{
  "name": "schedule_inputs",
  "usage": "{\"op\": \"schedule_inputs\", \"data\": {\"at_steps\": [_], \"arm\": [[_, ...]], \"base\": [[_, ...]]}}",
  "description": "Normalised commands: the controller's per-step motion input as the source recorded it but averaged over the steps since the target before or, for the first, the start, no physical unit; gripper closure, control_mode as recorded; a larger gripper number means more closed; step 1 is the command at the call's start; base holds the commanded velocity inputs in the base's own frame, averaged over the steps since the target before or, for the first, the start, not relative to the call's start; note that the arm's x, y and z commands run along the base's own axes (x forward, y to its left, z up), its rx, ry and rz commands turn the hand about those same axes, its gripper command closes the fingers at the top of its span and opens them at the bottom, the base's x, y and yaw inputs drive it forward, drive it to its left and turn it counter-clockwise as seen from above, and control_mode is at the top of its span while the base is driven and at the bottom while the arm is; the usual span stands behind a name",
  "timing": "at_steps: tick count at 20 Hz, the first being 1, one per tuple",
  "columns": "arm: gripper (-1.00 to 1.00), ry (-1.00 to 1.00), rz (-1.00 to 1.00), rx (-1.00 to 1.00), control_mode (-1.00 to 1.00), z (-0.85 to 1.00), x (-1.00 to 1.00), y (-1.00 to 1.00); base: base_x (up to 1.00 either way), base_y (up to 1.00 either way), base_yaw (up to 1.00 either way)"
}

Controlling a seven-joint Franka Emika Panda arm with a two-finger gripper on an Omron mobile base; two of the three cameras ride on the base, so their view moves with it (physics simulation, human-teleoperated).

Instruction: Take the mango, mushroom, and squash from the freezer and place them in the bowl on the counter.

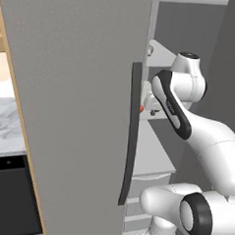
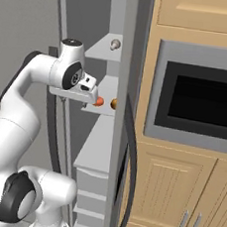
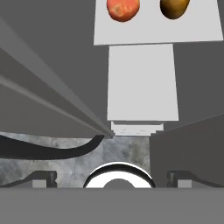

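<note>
The white arm rose from its base, bent at a dark elbow joint and reached forward into the open freezer [image 1: 75,112], its hand turned downward at the level of a middle shelf. The gripper [image 3: 112,177] looked straight down the inside of the cabinet, and its two small dark fingertips [image 3: 43,178] stood far apart at either side of the hand view, spread wide with nothing between them. The freezer was a tall, plain, matte grey box with flat pale grey shelves [image 2: 97,148] stacked inside and a long, dark grey, slightly bowed handle [image 1: 130,135] running down the edge of its open door. On the shelf just beyond the hand lay two small rounded items side by side, near each other but apart: a reddish-orange one with lighter blotches [image 3: 123,9] and a darker golden-brown one [image 3: 174,8]; which of them was the mango or the squash could not be told. On the shelf above sat the mushroom [image 2: 114,44], tiny, with a rounded cap on a short pale stem. To the left of the freezer a strip of white, grey-veined marble counter [image 1: 5,125] showed, and to the right stood light wood cabinets [image 2: 176,192] with panelled doors around a dark built-in oven [image 2: 202,98].
</note>
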Motion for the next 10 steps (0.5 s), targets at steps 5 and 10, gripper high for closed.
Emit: {"op": "schedule_inputs", "data": {"at_steps": [5,10], "arm": [[-1.0,0.0,0.0,0.0,1.0,0.0,0.0,0.0],[-1.0,0.0,0.0,0.0,1.0,0.0,0.0,0.0]], "base": [[0.29,-0.09,0.0],[0.36,-0.1,0.0]]}}
